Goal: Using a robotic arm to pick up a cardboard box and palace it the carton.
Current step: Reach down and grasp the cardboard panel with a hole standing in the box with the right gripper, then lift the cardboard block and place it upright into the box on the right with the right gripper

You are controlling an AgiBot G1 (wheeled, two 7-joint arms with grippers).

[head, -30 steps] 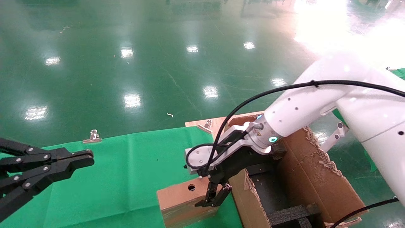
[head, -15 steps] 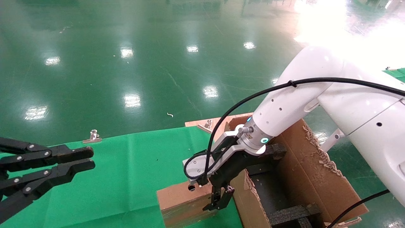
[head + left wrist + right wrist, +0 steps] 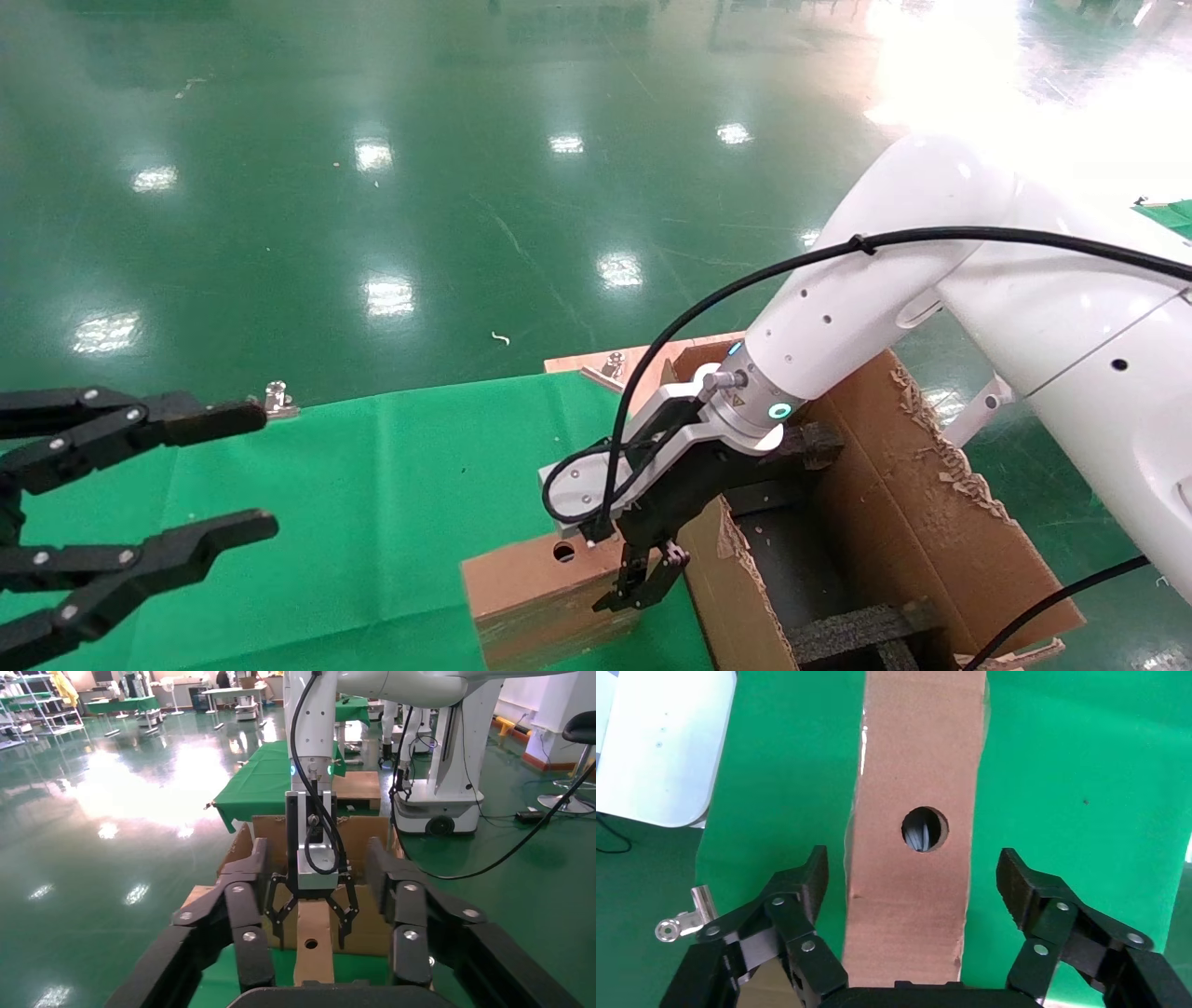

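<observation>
The cardboard box [image 3: 540, 596] stands on the green cloth [image 3: 372, 494] of the table, just beside the left wall of the carton [image 3: 931, 522], with its round hole [image 3: 925, 828] facing up. This place is convenient, I think: the box has only a short way to go over the torn edge into the carton, where black foam blocks [image 3: 857, 634] lie.

The right gripper [image 3: 643, 587], at the end of the white robotic arm [image 3: 894, 308], hangs over the near end of the box, pointing down. In the right wrist view its jaws stand apart, one on each long side of the box, and a gap shows on both sides, so nothing is clamped yet. The jaws straddle the narrow width probably because only this dimension fits between them.

The left gripper [image 3: 186, 485] hovers over the cloth well apart from the box, jaws partly open, holding nothing; its jaws are opening.

A metal clip [image 3: 275, 401] holds the cloth at the far table edge. I can read no brand, label or writing on the box or carton.
</observation>
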